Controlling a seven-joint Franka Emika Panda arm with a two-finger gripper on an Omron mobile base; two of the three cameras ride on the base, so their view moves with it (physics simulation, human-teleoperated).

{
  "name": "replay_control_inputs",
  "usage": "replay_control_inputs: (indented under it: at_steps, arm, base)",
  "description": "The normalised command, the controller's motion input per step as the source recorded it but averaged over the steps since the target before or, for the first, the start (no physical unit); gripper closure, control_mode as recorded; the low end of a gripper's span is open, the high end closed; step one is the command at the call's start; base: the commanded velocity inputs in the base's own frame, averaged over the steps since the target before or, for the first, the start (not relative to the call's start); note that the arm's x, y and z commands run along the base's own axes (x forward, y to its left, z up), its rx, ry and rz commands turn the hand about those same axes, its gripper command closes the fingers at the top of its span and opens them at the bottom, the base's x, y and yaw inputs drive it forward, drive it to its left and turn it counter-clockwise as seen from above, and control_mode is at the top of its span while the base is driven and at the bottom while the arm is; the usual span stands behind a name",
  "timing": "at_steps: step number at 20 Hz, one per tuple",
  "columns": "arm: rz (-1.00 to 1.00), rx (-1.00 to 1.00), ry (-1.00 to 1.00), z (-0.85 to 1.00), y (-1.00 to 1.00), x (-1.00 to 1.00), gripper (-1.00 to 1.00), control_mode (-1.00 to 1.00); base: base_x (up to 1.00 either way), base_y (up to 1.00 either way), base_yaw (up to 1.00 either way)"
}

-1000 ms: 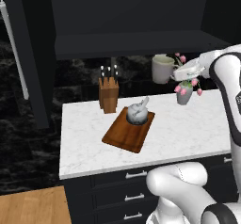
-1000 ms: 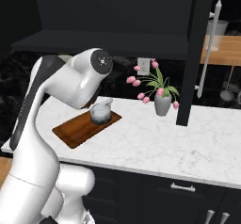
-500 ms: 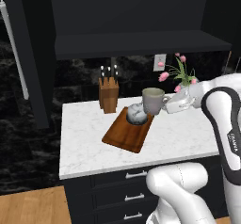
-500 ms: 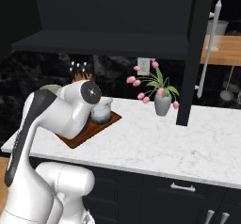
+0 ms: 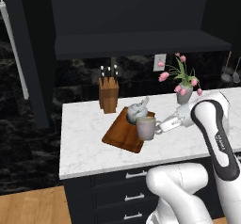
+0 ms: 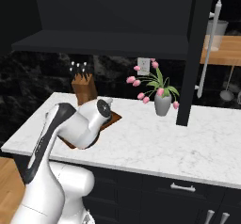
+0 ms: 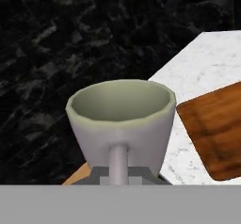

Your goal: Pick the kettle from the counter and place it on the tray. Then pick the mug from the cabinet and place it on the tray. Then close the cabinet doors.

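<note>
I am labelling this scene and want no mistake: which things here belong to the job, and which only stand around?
Job things:
- mug, held by its handle in the shut gripper
- kettle, on the tray
- counter
- cabinet, cabinet doors open

Standing around:
- knife block
- vase of pink flowers
- wall outlet

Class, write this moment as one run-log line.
tool: shut on mug handle | mug: upright in the air in front of tray | kettle: on tray | cabinet doors: open
</note>
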Motion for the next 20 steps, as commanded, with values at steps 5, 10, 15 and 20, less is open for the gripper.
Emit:
replay_control_inputs:
  at_steps: [5, 10, 15, 20]
  arm:
    - [0.03, 0.04, 0.01, -0.63, 0.02, 0.51, 1.0, -1.0]
    - [0.01, 0.01, -0.34, -0.26, 0.13, 0.16, 1.0, -1.0]
    - [0.02, -0.02, -0.2, -0.19, 0.14, 0.18, 1.0, -1.0]
    - [0.0, -0.07, 0.0, -0.16, 0.02, 0.47, 1.0, -1.0]
  base:
    - [0.0, 0.0, 0.0]
    - [0.0, 0.0, 0.0]
    - [0.0, 0.0, 0.0]
    - [0.0, 0.0, 0.0]
